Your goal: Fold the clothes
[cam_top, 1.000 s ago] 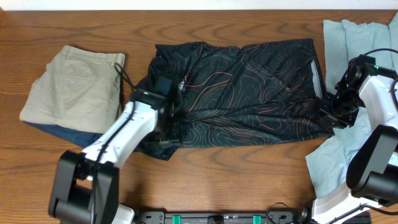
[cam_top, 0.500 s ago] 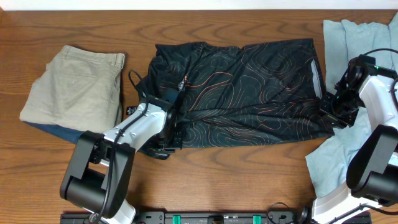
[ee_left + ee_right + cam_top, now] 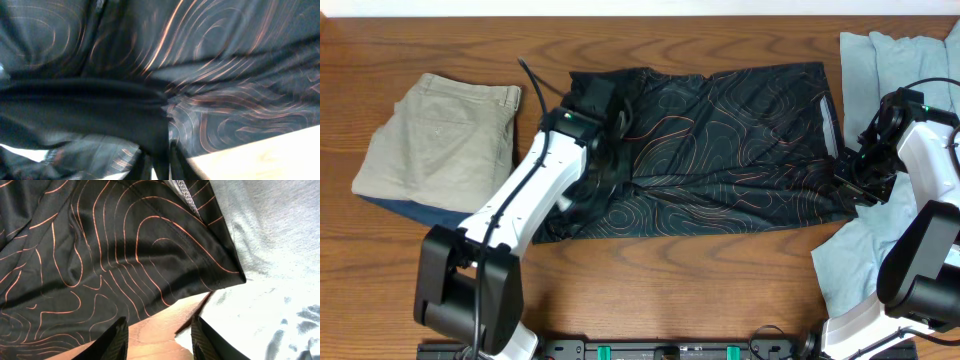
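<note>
The black jersey (image 3: 740, 150) with thin orange contour lines lies spread across the middle of the wooden table. My left gripper (image 3: 603, 140) is over its left part, shut on a bunch of the black fabric (image 3: 125, 110), and holds it lifted over the rest of the jersey. In the left wrist view the fingers (image 3: 161, 167) pinch a dark fold. My right gripper (image 3: 855, 178) is at the jersey's right lower corner (image 3: 220, 275). Its fingers (image 3: 161, 339) are open and empty over bare wood.
Folded khaki shorts (image 3: 440, 135) lie at the left on a dark blue cloth (image 3: 415, 212). A pale grey-blue garment (image 3: 885, 60) covers the table's right side and shows beside the jersey corner in the right wrist view (image 3: 270, 255).
My left gripper has moved from the jersey's front left corner towards the back, carrying black fabric with it over the jersey. The right arm has not moved.
</note>
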You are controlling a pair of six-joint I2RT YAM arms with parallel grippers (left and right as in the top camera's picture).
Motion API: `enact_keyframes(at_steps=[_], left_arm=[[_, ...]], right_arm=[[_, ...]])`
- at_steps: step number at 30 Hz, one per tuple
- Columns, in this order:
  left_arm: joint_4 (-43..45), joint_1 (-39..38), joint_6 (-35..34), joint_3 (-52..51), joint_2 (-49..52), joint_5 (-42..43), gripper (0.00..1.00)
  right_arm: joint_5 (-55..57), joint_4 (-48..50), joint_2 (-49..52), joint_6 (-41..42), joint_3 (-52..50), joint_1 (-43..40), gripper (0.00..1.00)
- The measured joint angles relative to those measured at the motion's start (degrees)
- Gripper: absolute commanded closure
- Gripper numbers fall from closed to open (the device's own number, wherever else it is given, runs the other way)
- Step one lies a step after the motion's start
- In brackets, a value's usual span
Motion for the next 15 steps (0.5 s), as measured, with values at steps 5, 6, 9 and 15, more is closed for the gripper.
enact_keyframes(at_steps=[5,6,9,15], left_arm=[[-3.6,0.0,0.0,0.1,-0.3,1.0,0.36],[-4.9,0.0,0.0,0.1,-0.3,0.9,0.36],[-8.6,0.0,0.0,0.1,-0.3,-1.1,0.36],[-12.1,0.5,-1.8,0.1,-0.3,-8.5,0.35]], right_arm=[[0.0,0.0,0.0,0.0,0.0,0.0,0.60],[0.0,0.1,0.0,0.0,0.0,0.0,0.60],[0.0,0.2,0.0,0.0,0.0,0.0,0.60],[0.0,0.2,0.0,-0.3,0.0,0.0,0.61]])
